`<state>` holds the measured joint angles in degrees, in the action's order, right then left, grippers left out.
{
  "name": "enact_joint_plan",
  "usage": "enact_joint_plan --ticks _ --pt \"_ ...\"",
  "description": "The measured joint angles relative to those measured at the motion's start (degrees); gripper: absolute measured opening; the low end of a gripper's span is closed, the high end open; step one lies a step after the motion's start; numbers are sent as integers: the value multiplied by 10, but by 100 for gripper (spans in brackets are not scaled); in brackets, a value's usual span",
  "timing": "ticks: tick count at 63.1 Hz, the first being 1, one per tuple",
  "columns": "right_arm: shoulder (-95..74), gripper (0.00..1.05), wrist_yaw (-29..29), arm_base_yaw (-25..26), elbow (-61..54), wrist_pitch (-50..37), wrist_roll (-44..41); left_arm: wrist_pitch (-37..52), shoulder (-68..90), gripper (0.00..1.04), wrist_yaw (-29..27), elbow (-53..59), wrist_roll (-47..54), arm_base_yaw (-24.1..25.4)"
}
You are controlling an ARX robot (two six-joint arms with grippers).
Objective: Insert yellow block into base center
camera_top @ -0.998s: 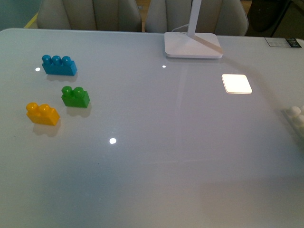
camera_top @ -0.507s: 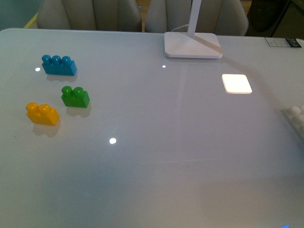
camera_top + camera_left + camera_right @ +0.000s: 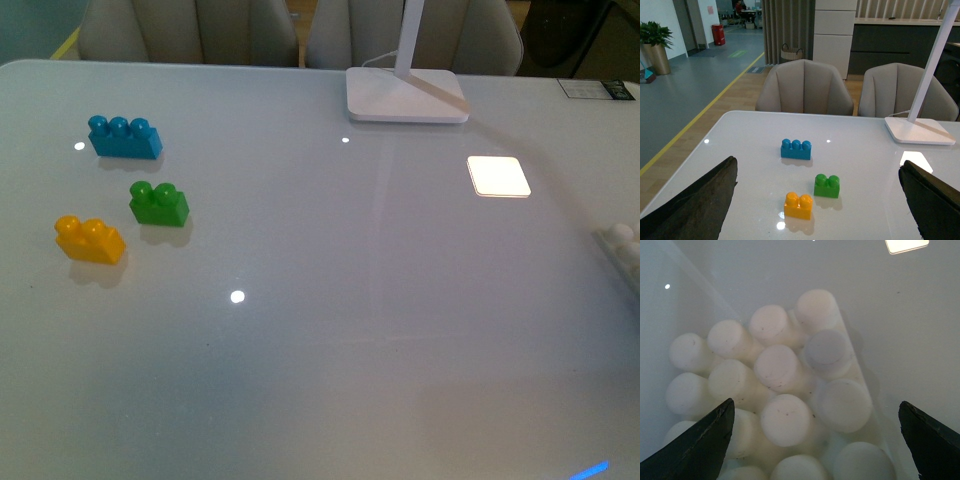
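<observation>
The yellow block [image 3: 90, 240] sits on the left of the shiny white table [image 3: 320, 350]. It is near the green block [image 3: 158, 204] and far from the base [image 3: 622, 248] at the right edge. It looks like a small, hard, light toy brick with smooth sides that could slip. I think the best hold is on its two flat long sides, under the bumps. The left gripper [image 3: 817, 164] is wide apart and holds nothing. The right gripper [image 3: 815, 404] is wide apart too, over the base.
</observation>
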<state>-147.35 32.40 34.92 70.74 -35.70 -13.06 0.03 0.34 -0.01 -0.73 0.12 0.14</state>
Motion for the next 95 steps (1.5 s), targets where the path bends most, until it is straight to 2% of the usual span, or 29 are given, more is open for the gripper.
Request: enact_joint_plan --ticks 20,34,60,79,95 --pt "-7 96 -5 -23 -25 -29 9 0 0 97 0 0 0 0" --pt "-1 96 -9 -61 -69 -58 17 0 0 97 0 0 0 0" --pt "2 96 -101 -214 -97 -94 112 0 0 97 0 0 0 0" --pt "-5 96 -147 -332 -40 -21 124 0 0 97 0 0 0 0" --pt "-7 96 -183 -408 26 89 143 0 0 97 0 0 0 0"
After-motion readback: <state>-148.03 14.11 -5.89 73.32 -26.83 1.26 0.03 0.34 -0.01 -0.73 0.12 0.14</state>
